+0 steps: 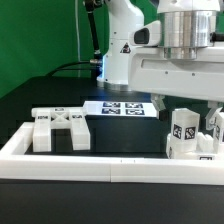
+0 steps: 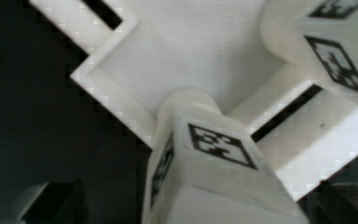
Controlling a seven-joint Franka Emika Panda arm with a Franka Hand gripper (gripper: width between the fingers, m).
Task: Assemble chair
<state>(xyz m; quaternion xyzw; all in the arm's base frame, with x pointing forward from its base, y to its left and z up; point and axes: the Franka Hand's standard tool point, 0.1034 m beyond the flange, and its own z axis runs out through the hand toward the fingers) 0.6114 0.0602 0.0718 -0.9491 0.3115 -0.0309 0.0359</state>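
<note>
Looking at the exterior view, you see the hand (image 1: 188, 98) above chunky white tagged plastic chair blocks (image 1: 190, 132) at the exterior view's lower right. Wrist view: its fingers (image 2: 48, 205) stand apart, a tagged white block (image 2: 202, 150) between them.

Technician: Which items were obscured in the exterior view?
Engineer: The arm (image 1: 185, 25) was cut off at the top edge. One fingertip of the end effector (image 1: 190, 101) was partly hidden among the chair blocks (image 1: 185, 133), themselves cropped at the exterior view's right.
Technician: And the wrist view?
Engineer: Blurred throughout; the tagged block (image 2: 208, 150) ran off the edge.
</note>
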